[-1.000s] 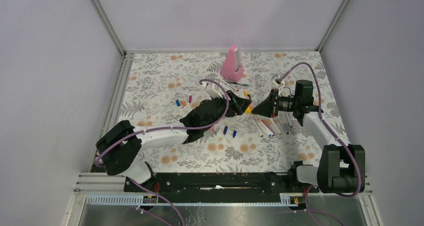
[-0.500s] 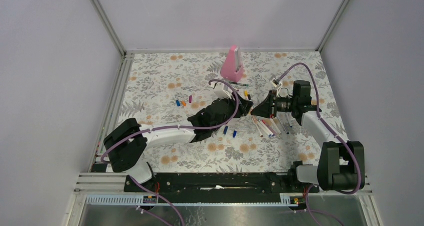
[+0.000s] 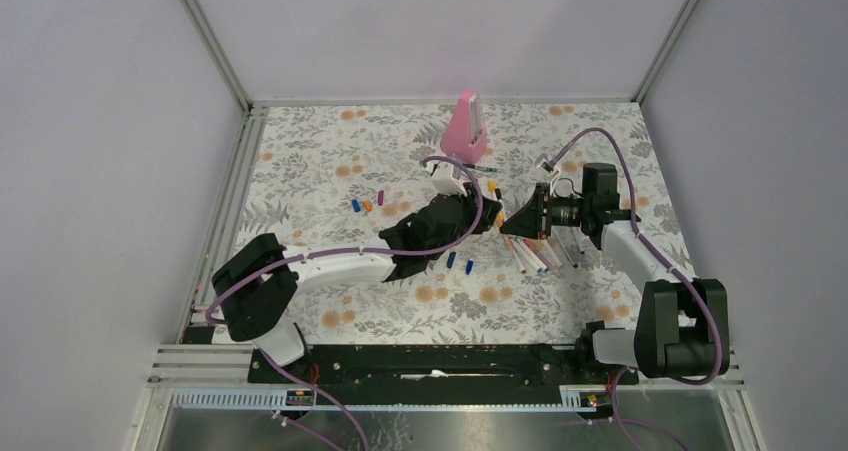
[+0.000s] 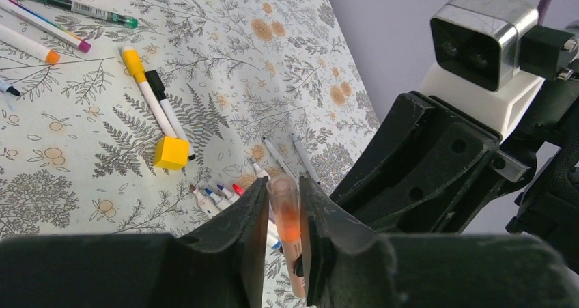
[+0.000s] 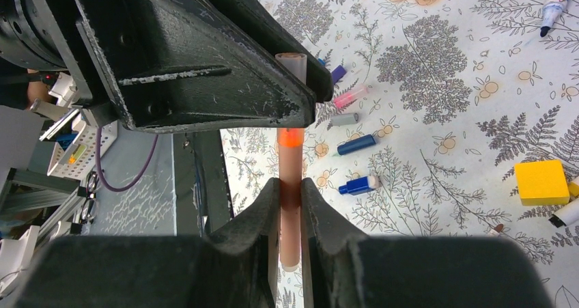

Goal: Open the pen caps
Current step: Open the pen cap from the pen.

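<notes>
An orange pen is held in the air between both grippers over the middle of the floral table (image 3: 320, 161). In the left wrist view its translucent pen cap (image 4: 285, 212), orange inside, sits between my left gripper's (image 4: 282, 188) jaws, which press on both sides of it. In the right wrist view my right gripper (image 5: 290, 185) is shut on the pen's barrel (image 5: 290, 161), and the capped end (image 5: 291, 63) runs up into the left gripper's black fingers (image 5: 205, 69). From above, the left gripper (image 3: 493, 214) and right gripper (image 3: 508, 221) meet tip to tip.
Loose caps lie on the cloth: blue ones (image 5: 356, 145), a pink one (image 5: 350, 96), and others at the left (image 3: 366, 205). Uncapped pens (image 3: 540, 254) lie under the right arm. A yellow cube (image 4: 171, 152), capped pens (image 4: 147, 89) and a tall pink wedge (image 3: 465, 129) stand behind.
My left gripper has moved right to the pen's end and its jaws have come together on the cap. The right gripper has kept hold of the barrel and barely moved.
</notes>
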Motion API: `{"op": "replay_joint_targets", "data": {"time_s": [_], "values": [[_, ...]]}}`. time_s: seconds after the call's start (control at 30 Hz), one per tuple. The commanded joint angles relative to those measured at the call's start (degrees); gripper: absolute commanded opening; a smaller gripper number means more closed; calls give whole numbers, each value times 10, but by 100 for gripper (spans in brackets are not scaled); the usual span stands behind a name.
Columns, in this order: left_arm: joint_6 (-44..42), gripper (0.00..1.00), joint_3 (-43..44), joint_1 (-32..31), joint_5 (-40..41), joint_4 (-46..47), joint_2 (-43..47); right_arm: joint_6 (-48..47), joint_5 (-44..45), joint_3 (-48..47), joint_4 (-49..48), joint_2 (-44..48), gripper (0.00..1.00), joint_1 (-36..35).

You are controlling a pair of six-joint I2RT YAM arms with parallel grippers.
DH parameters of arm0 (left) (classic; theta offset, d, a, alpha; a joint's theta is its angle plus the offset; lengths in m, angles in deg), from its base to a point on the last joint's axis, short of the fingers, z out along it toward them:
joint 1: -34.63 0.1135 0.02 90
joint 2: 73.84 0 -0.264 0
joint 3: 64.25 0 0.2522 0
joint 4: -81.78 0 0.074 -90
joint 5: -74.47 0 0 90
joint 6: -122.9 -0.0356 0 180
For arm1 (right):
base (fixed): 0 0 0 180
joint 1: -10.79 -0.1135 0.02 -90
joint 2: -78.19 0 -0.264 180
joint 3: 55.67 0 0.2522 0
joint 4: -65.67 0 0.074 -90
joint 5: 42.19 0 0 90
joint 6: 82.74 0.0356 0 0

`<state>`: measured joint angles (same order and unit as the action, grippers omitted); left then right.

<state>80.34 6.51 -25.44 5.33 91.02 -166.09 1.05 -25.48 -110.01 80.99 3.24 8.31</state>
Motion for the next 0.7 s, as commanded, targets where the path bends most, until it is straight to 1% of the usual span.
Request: {"op": "replay_joint_targets", "data": {"time_s": [0.0,0.03,0.17,0.23,0.27,0.33,0.47,0.57,0.67], "values": [[-9,20,23,-3,-5,20,-4,-10,0,-10,5,-1,0,-5],[-11,18,23,-3,-7,21,-5,-10,0,-10,5,-1,0,-5],[-16,1,21,-4,-17,31,-5,-8,3,-9,3,-1,0,-6],[-14,0,16,-4,-19,39,-2,-2,5,-7,-4,1,2,-5],[-9,0,11,-3,-19,46,2,3,5,-5,-7,2,8,-5],[-3,0,0,-3,-15,61,11,9,6,-3,-10,3,23,-5],[5,0,-16,-3,-1,77,26,20,8,2,-34,4,44,-5],[8,0,-20,-3,7,89,31,24,6,4,-37,2,51,-6],[6,0,-16,-3,8,95,28,24,4,4,-38,1,51,-9]]}}
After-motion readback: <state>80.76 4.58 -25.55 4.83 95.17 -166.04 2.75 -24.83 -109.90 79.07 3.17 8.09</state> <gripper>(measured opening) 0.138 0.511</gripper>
